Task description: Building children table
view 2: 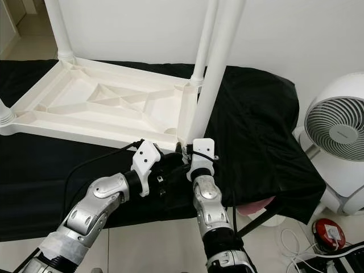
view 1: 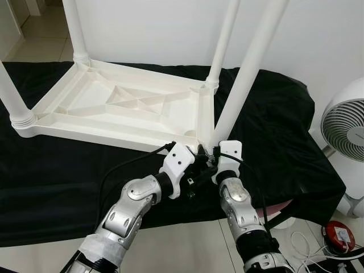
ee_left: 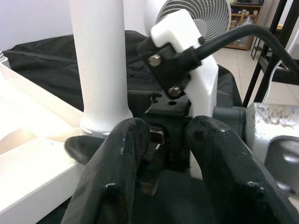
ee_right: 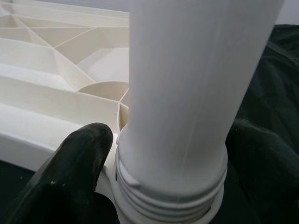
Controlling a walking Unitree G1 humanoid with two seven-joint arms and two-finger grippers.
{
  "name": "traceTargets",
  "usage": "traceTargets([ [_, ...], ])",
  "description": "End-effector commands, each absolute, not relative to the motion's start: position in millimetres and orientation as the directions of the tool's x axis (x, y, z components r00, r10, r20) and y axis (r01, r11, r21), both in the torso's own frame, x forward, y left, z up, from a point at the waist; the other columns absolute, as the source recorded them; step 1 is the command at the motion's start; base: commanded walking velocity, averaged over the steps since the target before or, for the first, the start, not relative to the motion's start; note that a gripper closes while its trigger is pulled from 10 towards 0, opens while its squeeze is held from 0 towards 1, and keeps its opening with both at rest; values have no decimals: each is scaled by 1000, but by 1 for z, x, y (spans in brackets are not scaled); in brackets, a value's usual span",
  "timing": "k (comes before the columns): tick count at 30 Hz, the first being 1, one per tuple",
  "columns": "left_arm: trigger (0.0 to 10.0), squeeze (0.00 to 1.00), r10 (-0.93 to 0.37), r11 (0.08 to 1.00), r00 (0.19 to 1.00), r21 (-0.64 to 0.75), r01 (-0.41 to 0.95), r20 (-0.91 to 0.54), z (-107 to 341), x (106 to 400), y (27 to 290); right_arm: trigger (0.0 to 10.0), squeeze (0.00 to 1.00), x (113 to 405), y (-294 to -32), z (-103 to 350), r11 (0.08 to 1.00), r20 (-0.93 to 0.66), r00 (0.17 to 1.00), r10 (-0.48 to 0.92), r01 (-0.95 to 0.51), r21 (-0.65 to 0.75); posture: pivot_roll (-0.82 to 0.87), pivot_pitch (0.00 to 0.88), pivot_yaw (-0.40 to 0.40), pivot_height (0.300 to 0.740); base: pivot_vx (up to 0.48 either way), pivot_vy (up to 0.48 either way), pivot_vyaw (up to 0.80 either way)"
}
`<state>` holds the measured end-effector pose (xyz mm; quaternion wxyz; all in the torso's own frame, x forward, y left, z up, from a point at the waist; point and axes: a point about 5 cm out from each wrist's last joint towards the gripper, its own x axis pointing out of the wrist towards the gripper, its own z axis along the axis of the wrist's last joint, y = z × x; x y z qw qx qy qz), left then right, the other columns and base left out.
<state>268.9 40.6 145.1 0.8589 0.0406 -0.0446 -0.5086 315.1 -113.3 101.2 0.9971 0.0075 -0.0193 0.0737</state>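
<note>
White upturned table (view 1: 114, 108), 4 legs; right gripper (ee_right: 168, 154) open around near leg (view 1: 244, 79).

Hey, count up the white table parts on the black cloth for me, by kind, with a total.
Table tops, upside down: 1
Legs standing in its corners: 4
Total: 5

Plain white ribbed plastic tabletop (view 1: 119, 108), upside down, with smooth white round plastic legs (view 1: 250, 68). Beneath the tabletop, solid black cloth (view 1: 273, 131), unpatterned. Right of the tabletop, white round fan (view 2: 335, 133) with grey grille. Glossy black rubbery fingers (ee_left: 117, 172); silver metal arms (view 1: 128, 210) with white wrist housings.
</note>
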Motion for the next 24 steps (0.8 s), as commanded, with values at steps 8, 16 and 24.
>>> traceTargets([
  [8, 10000, 0, -897, 440, 441, 118, 890, 24, 143, 267, 38, 10000, 0, 314, -133, 108, 962, 53, 960, 274, -274, -7, -77, 0, -79, 740, 0, 0, 0],
  [16, 10000, 0, -910, 404, 413, 159, 901, -28, 139, 261, 49, 10000, 0, 328, -169, 124, 802, -1, 807, 590, -587, -110, -72, 0, -70, 740, 0, 0, 0],
  [24, 10000, 0, -909, 390, 413, 237, 890, -58, 138, 261, 47, 10000, 0, 342, -163, 123, 681, -107, 692, 714, -721, -128, -63, 0, -68, 740, 0, 0, 0],
])
